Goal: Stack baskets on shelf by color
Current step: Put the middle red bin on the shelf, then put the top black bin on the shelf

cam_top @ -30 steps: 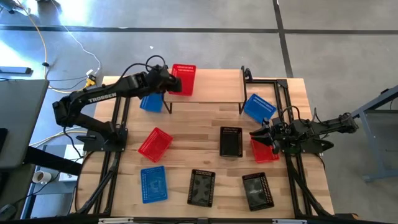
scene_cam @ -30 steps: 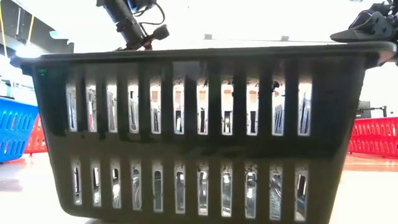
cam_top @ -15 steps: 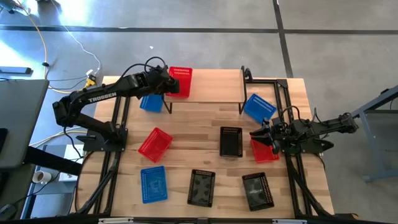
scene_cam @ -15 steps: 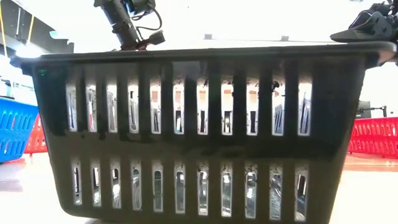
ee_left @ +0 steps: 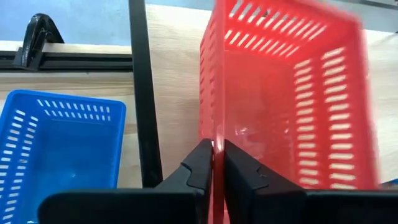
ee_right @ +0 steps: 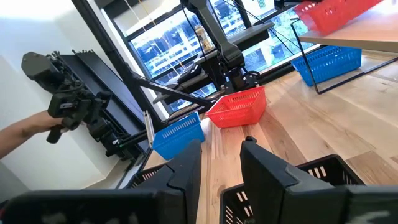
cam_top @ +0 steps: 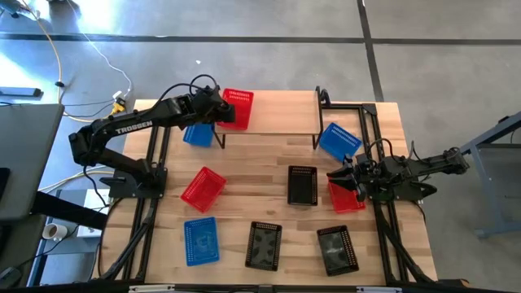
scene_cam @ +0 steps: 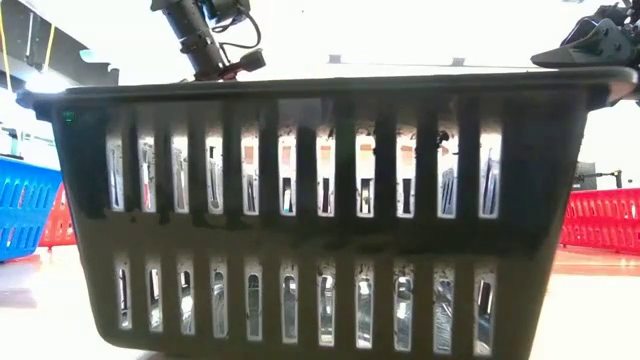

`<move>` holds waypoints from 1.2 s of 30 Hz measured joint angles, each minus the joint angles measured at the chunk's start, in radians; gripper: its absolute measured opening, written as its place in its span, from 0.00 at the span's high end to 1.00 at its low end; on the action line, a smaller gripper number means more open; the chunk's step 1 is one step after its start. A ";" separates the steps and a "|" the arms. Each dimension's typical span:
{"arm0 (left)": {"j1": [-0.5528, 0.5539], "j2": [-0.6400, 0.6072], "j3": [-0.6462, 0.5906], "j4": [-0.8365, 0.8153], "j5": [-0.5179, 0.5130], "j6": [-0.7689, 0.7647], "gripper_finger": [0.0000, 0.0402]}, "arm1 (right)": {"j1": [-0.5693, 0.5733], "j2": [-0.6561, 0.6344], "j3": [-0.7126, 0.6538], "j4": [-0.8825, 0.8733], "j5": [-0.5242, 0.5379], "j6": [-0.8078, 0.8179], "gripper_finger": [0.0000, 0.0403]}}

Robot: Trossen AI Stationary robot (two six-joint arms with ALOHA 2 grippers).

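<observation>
Your left gripper (ee_left: 217, 163) is just opening on the near wall of a red basket (ee_left: 287, 93). Past the jaws, that basket sits tilted over the left end of the wooden shelf (cam_top: 281, 114). Just beside the jaws, under the shelf edge, lies a blue basket (ee_left: 56, 149).

Your right gripper (ee_right: 221, 158) waits with its jaws apart, holding nothing. Just ahead of them is a black basket (ee_right: 311, 180). Farther off on the table (cam_top: 244, 175) lie another red basket (ee_right: 239, 107) and another blue basket (ee_right: 177, 134).
</observation>
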 joint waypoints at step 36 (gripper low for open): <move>-0.001 -0.081 0.000 0.001 0.034 0.077 0.86 | 0.000 0.000 0.000 0.085 0.014 0.343 0.76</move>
